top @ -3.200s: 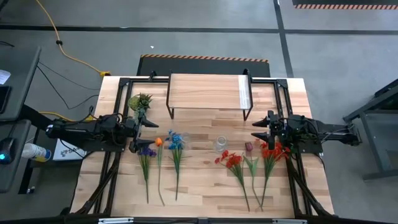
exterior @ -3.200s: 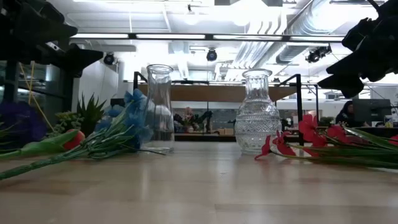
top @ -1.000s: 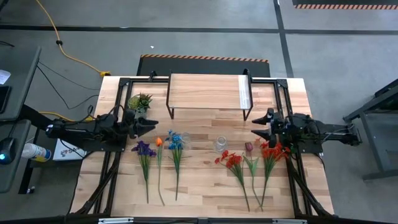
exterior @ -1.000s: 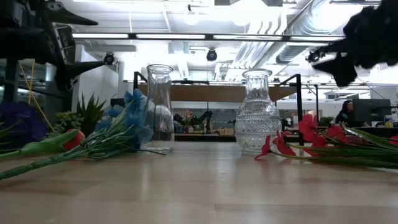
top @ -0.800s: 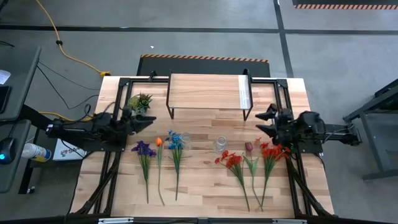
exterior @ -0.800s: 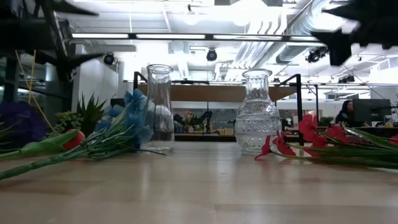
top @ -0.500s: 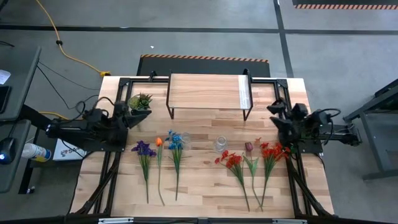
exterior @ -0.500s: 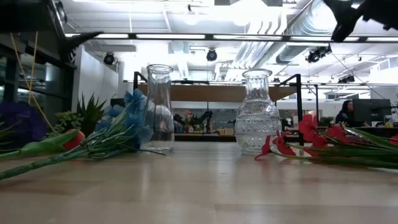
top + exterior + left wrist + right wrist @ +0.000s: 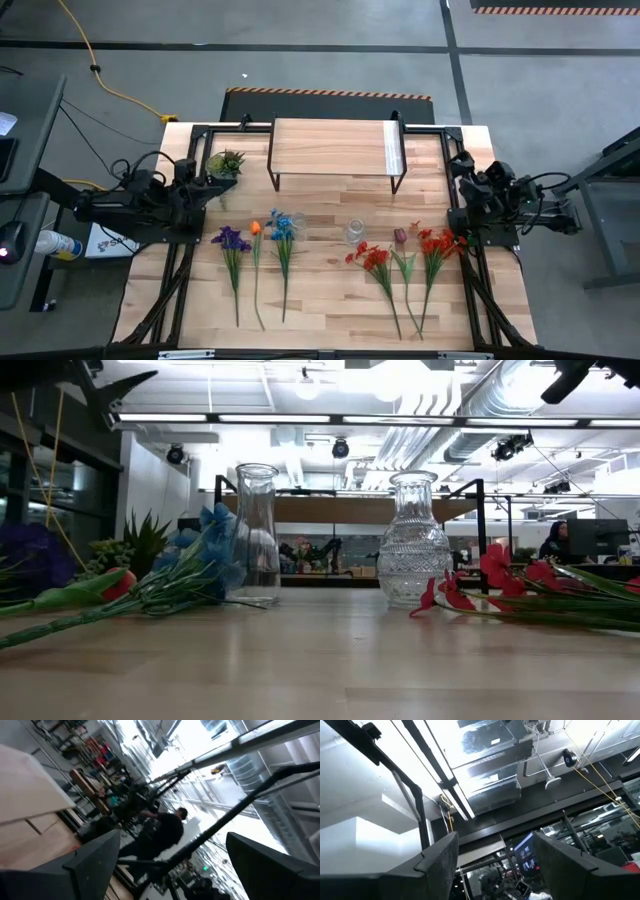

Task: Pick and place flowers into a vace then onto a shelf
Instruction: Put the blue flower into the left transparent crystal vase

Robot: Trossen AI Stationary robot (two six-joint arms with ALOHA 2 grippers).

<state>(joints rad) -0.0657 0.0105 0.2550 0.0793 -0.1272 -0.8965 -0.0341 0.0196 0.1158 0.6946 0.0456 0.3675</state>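
While the flowers lie untouched, both arms have drawn back, left pincer and right pincer spread, empty.

In the low view both arms are cut off by the top edge, and the flowers run past the right edge.

Grey concrete floor is showing around the table, a yellow cable trailing across it. Ceiling light strips are glowing above silver ducting.
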